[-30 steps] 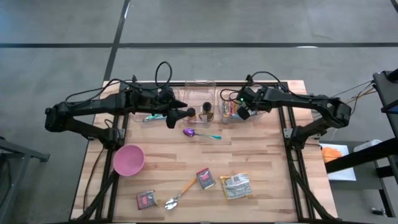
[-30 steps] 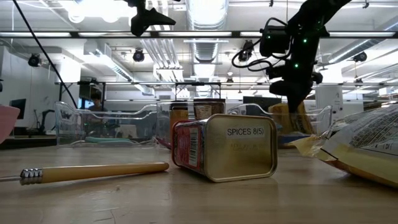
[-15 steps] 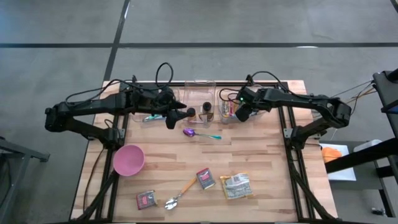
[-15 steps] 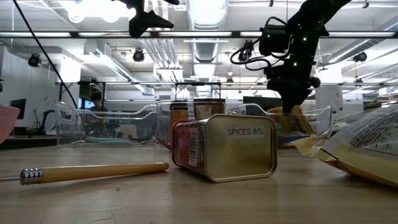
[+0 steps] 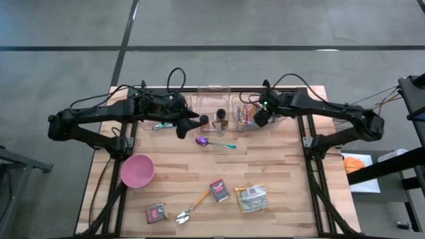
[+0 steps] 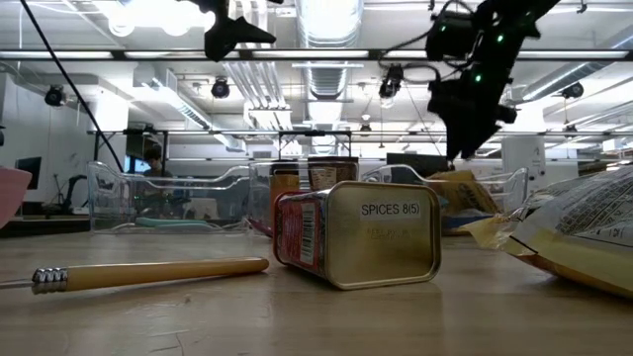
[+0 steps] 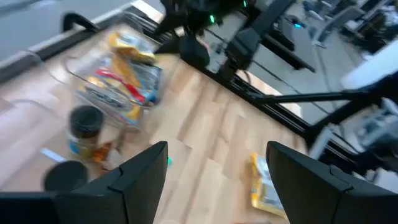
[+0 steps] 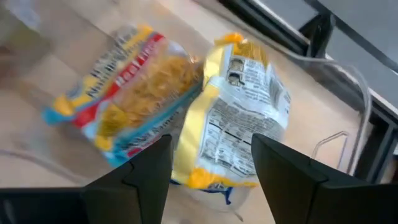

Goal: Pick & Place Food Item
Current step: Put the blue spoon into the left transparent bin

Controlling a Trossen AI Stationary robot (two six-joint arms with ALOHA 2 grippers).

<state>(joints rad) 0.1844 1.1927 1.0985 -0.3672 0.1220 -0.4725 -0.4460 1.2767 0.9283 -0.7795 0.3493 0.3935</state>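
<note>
Both fingers of the right tool (image 8: 208, 168) stand apart, empty, above two noodle packets (image 8: 186, 106).

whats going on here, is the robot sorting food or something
Looks like it. The right pincer hangs open over the clear plastic bin at the back of the wooden table, directly above two yellow noodle packets lying in it, holding nothing. The left pincer hovers open and empty near the dark-lidded jars. On the table are a pink bowl, a red spice tin, a wooden-handled spoon and another yellow packet.
</note>
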